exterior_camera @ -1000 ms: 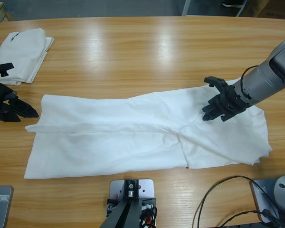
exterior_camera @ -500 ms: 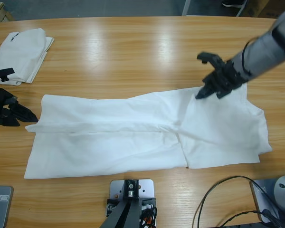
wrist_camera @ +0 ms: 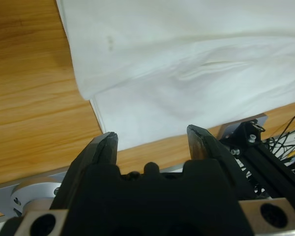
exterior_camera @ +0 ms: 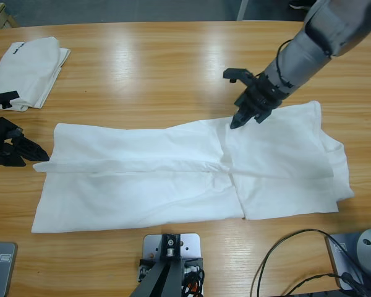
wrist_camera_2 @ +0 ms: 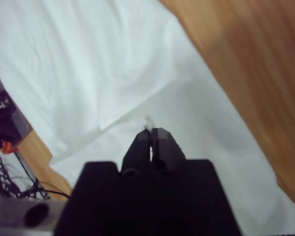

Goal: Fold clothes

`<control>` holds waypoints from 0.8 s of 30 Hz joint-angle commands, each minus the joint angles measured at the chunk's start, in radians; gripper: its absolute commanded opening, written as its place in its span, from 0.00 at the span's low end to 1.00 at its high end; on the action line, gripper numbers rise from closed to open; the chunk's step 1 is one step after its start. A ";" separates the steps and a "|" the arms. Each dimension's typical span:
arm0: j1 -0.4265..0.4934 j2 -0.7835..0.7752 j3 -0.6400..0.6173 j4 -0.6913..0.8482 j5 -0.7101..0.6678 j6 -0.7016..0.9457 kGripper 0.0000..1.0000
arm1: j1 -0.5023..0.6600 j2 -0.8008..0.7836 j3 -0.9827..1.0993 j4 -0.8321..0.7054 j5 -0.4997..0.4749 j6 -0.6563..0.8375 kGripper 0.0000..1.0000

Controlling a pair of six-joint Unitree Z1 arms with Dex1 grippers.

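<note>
I see the long wooden table [exterior_camera: 173, 55] first, because it is the biggest thing here. On it lies the big white T-shirt [exterior_camera: 142, 179], spread flat from about 9 o'clock across to 3 o'clock and folded long and thin. A second T-shirt, the folded one [exterior_camera: 31, 68], sits up at 10 o'clock, well apart from the big one, with its small black mark [exterior_camera: 16, 49] showing. My right arm reaches down from 1 o'clock. The right gripper [exterior_camera: 240, 119] is pinched tight on the far edge of the big shirt near the middle, and in the right wrist view a tiny bit of white cloth [wrist_camera_2: 148, 121] pokes out from its closed tips. My left gripper [exterior_camera: 34, 150] waits at 9 o'clock, just beside the shirt's left end, with its jaws apart and nothing in them. I think the step now is pulling the far corner of the already folded-over right part straight and flat. To do it well, I should lift the cloth only a little, so it does not drag the layers under it. I should move slow and straight toward 9 o'clock, so the edges line up. I should keep the pinch firm, because only a small bit of cloth is held and it could slip out.
</note>
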 commanded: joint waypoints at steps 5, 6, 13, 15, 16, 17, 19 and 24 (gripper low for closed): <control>-0.009 0.030 0.036 -0.015 0.003 -0.015 0.54 | 0.035 0.105 -0.166 0.123 -0.035 -0.146 0.00; -0.009 0.030 0.036 -0.015 0.003 -0.015 0.54 | 0.036 0.117 -0.177 0.134 -0.037 -0.152 0.00; -0.009 0.032 0.036 -0.015 0.004 -0.009 0.54 | 0.036 0.117 -0.169 0.133 -0.036 -0.144 0.02; -0.009 0.031 0.033 -0.014 0.028 -0.010 0.61 | 0.038 0.045 -0.158 0.136 -0.033 -0.104 0.89; -0.009 0.028 0.030 -0.015 0.062 -0.013 0.74 | 0.039 -0.002 -0.148 0.137 -0.030 -0.088 0.99; -0.009 0.024 0.028 -0.015 0.103 -0.005 0.79 | 0.040 -0.051 -0.137 0.139 -0.032 -0.074 1.00; -0.009 0.024 0.026 -0.036 0.154 0.041 0.79 | 0.041 -0.142 -0.108 0.140 -0.040 -0.044 1.00; -0.009 0.101 -0.001 -0.133 0.128 0.128 0.79 | 0.046 -0.216 -0.008 0.136 -0.049 0.006 1.00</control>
